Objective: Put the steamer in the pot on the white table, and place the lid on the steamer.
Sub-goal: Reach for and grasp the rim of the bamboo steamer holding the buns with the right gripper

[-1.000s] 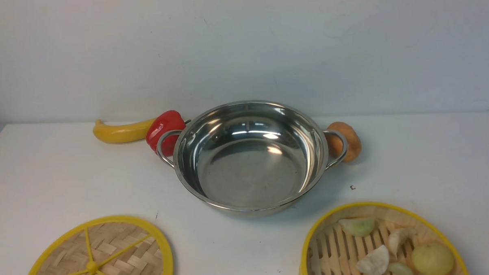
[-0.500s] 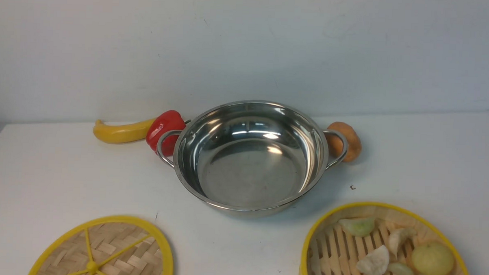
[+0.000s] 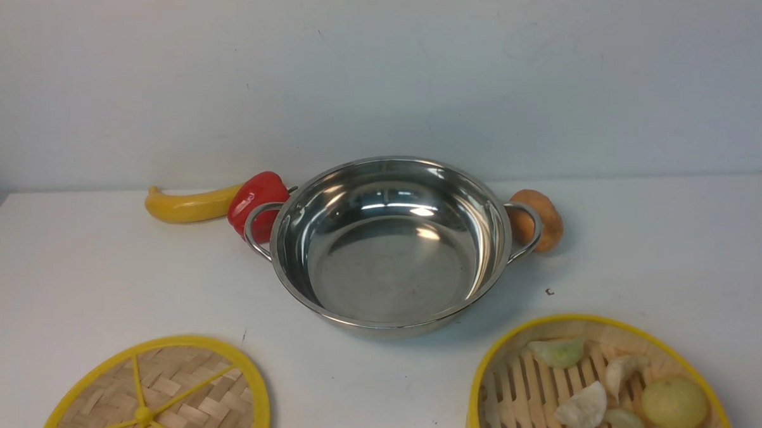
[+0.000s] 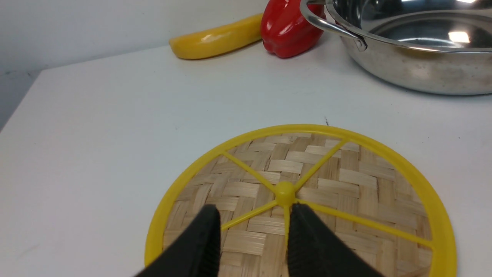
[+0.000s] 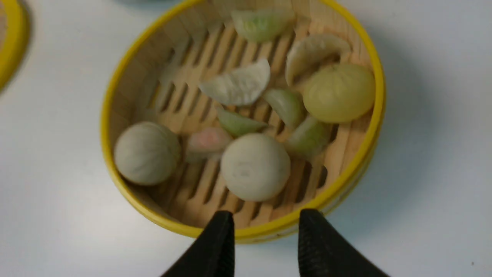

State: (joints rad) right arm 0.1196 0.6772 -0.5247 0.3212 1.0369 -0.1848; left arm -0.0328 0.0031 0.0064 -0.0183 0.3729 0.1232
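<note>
I am logging nothing placed yet: pot sitting empty mid-worktop, steamer waiting apart at near right, lid lying apart at near left, left fingers hanging open over the lid, right fingers open over the steamer's rim.

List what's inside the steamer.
Three round buns and several dumplings lie on the steamer's slatted floor. Floor beneath the food, and the white table below, are covered.
</note>
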